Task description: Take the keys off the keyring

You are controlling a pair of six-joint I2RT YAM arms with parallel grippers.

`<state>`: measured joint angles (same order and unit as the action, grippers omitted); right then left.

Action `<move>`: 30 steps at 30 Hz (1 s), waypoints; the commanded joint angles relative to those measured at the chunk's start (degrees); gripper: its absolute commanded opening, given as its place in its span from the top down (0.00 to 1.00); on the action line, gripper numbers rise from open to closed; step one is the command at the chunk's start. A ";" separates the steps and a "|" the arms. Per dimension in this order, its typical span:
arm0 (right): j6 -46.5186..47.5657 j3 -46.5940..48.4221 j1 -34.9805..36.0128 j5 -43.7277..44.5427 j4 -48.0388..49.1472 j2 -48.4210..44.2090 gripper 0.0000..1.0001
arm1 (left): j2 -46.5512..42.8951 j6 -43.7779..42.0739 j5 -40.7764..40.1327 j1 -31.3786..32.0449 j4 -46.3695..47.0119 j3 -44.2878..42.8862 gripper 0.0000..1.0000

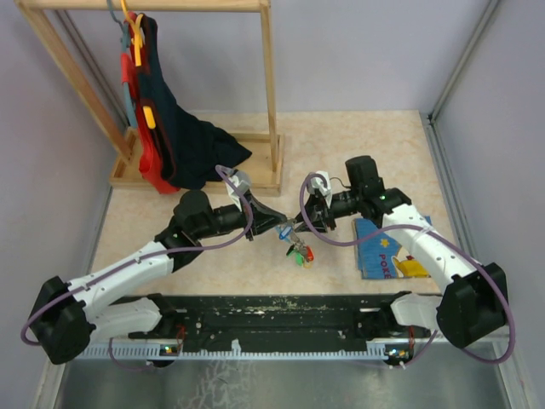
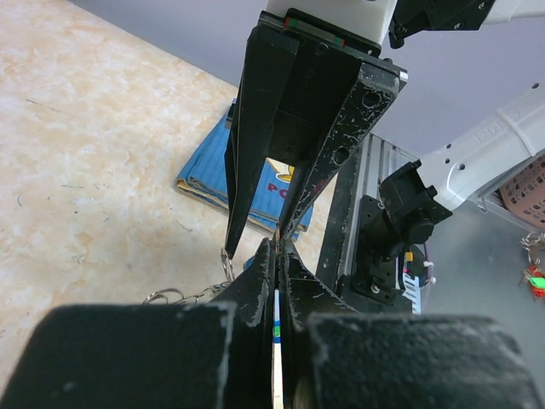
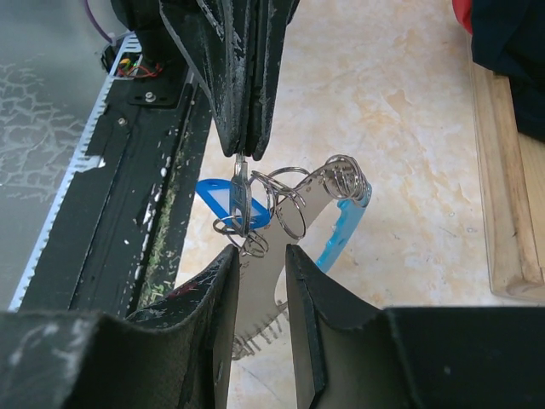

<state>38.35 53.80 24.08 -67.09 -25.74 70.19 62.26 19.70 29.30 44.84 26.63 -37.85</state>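
Up over the worktop, left tool is clenched on the blue-headed key, right tool is still part open at the keyring strap, so next I reckon it's sliding that key off.

Two grippers, one keyring, one book

Top cam hangs high behind the arm bases, looking down across the whole table. Both wrist cams ride super close, staring along their own fingers at each other. All three catch the keyring and keys mid-table.
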 commanded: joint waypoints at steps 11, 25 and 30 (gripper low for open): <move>1.34 1.00 0.80 -2.67 1.09 -1.17 0.84 | -0.48 0.74 0.62 -0.21 4.84 -3.20 1.00; -1.54 1.92 -0.98 -4.45 1.67 -1.28 1.00 | -3.83 -0.34 -2.69 -0.25 2.35 -1.34 1.00; -6.61 0.93 -2.39 -4.01 5.93 -1.24 1.00 | -7.82 -0.46 -6.72 -0.45 0.83 2.25 1.00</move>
<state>35.97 53.71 23.03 -69.71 -24.56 70.19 58.43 19.46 26.39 44.84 25.41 -37.10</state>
